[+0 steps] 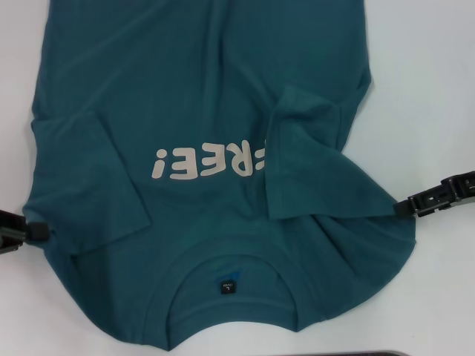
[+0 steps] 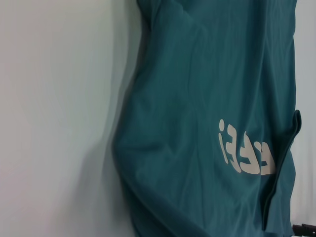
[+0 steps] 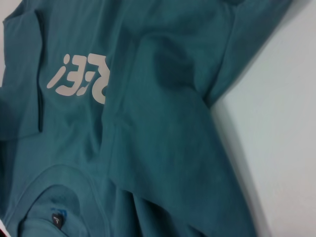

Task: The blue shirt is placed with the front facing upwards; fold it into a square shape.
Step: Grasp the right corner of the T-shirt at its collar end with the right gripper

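At the shirt's point(image 1: 208, 96) left edge my left gripper point(image 1: 33, 233) waits, its grip hidden; shirt lies spread on the table point(image 1: 430, 89), both sleeves folded in; right gripper point(image 1: 404, 208) is open at the right edge; fold evenly, I judge.

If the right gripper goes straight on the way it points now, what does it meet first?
Probably the shirt: the right gripper points inward at its edge, at the shoulder end of the folded-in sleeve. Whether it already touches the cloth is unclear.

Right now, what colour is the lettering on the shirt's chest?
Pale pinkish-white lettering on the blue shirt; clearest in the head view.
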